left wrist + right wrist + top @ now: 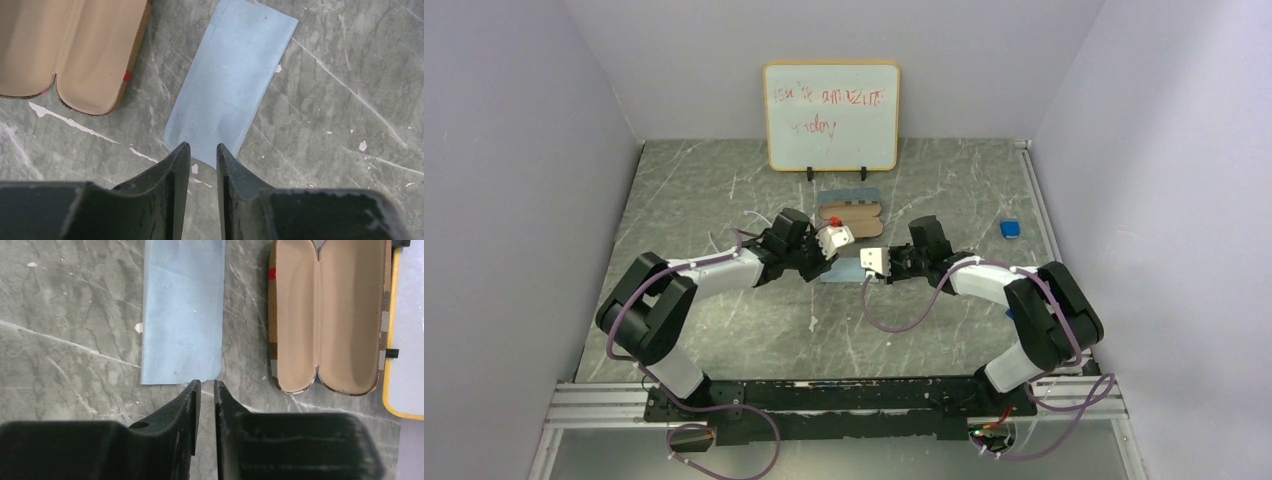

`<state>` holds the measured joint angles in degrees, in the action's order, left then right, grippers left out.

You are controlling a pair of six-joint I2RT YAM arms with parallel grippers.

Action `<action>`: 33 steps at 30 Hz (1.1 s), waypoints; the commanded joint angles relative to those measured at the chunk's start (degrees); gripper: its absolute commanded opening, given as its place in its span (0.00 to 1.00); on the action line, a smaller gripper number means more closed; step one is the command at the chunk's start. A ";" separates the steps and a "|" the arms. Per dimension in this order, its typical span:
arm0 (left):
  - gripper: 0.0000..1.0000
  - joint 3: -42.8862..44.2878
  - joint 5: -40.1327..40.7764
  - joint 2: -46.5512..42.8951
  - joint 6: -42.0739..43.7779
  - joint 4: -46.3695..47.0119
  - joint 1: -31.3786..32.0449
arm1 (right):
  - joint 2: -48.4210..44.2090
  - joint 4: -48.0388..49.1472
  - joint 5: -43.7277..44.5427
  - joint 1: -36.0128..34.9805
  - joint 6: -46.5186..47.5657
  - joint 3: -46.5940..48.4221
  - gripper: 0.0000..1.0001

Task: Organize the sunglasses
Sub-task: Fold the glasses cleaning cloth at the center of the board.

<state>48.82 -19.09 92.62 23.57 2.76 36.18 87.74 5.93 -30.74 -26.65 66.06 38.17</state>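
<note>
The sunglasses show only in part, in the top view, behind my left arm. A light-blue cloth (232,80) (182,310), folded into a long strip, lies flat on the marble table (724,200). Beside it a plaid case (327,315) (70,50) (851,211) lies open, its tan lining bare. My left gripper (203,146) hovers at one short end of the cloth, jaws a little apart with nothing between them. At the opposite end my right gripper (207,382) stands just off the cloth's corner, jaws parted by a narrow gap and also empty. In the top view both wrists meet over the cloth (844,272).
A whiteboard (831,116) on a stand sits at the back, right behind the case. A small blue object (1010,229) lies at the right, near the table's rail. Grey walls close in both sides.
</note>
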 commanded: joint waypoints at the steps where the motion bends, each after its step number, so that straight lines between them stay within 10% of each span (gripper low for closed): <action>1: 0.32 -0.78 1.27 -2.62 -1.40 3.12 -0.24 | -0.09 7.01 2.19 0.20 -3.57 -1.79 0.25; 15: 0.31 -7.03 -2.01 -9.82 11.57 1.10 1.18 | -9.68 0.76 -6.92 1.65 13.40 -8.98 0.36; 33: 0.26 -19.45 20.99 -5.87 25.58 20.61 11.01 | -9.19 -0.14 -8.32 1.43 16.75 -10.23 0.36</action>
<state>30.26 -3.36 85.34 45.45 15.20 46.39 78.87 6.04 -36.49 -25.10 82.13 27.97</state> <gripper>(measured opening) 0.264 0.361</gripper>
